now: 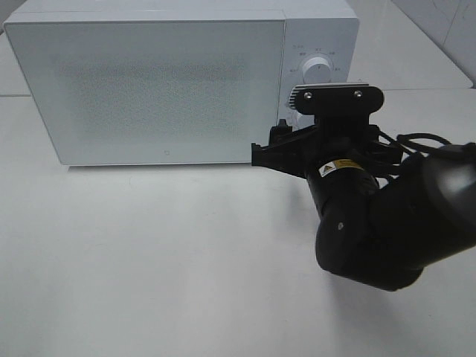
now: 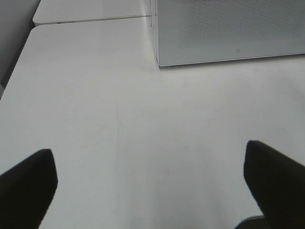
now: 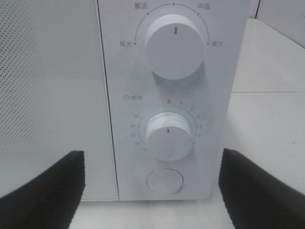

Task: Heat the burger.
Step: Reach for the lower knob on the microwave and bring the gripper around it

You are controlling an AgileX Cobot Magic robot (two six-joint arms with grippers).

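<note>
Right wrist view: right hand (image 3: 152, 191) hovering, fingers spread wide, gripping nothing, facing microwave (image 3: 224, 95) control panel, near timer knob (image 3: 169, 136) and round button (image 3: 165, 181). Microwave door (image 1: 149, 82) sitting shut. Left hand (image 2: 151, 183) hanging open above white surface (image 2: 119, 119), gripping nothing. No view showing burger; cannot tell where it is lying.

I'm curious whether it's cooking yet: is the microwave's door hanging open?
No, the microwave door sits shut, its edge flush against the control panel beside it.
</note>
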